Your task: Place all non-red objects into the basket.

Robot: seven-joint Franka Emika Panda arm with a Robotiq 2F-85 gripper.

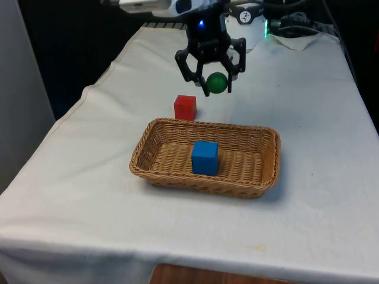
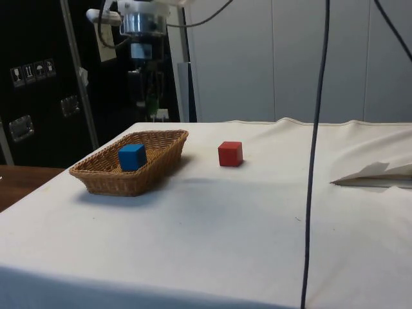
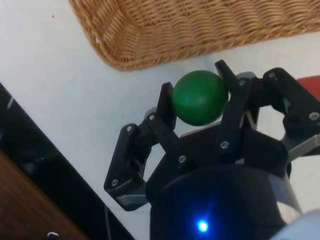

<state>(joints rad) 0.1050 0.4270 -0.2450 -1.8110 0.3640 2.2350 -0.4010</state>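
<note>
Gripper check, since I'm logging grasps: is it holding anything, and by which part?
Yes. The gripper holds a green ball, its fingers pressing on opposite sides around the ball's middle. It is lifted off the table, beyond the basket.

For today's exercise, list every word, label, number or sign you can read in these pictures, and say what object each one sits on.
No text can be read on the basket, the blue cube, the red cube, the green ball held in the gripper, or the white cloth.
Small pictogram stickers on the dark cabinet in the side view: too small to read.
</note>
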